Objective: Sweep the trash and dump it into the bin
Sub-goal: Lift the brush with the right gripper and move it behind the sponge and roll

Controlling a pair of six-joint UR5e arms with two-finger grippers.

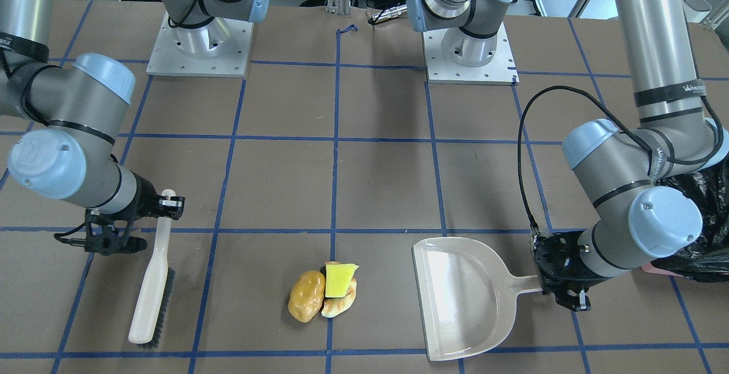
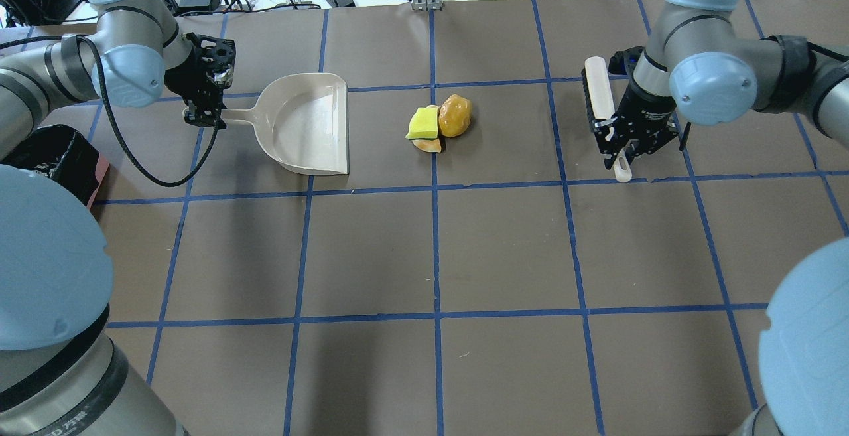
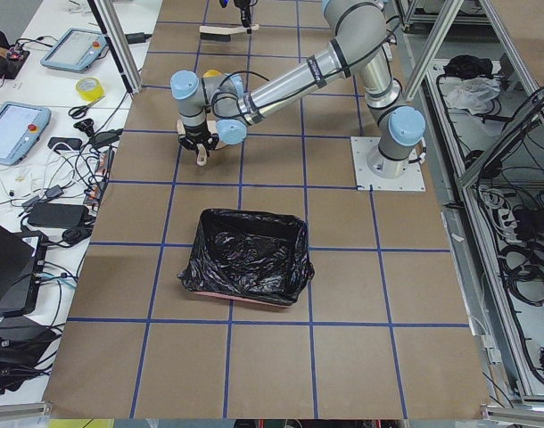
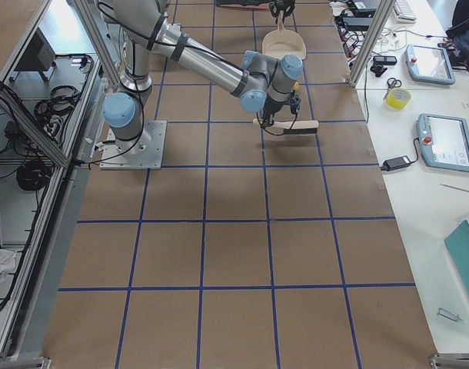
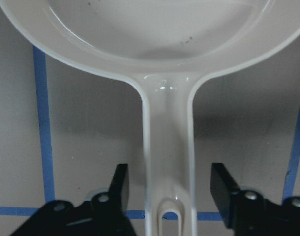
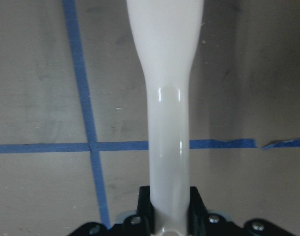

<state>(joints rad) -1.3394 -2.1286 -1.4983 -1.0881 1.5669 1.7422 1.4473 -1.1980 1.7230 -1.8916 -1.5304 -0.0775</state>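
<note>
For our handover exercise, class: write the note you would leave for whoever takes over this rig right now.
Left gripper: shut on the handle of the dustpan.
Right gripper: shut on the handle of the brush.
Trash: piled between dustpan and brush, touching neither.
Bin: on the robot's left, beyond the dustpan.
Done: both tools reached; nothing swept.
To do: sweep trash in, dump into bin.
</note>
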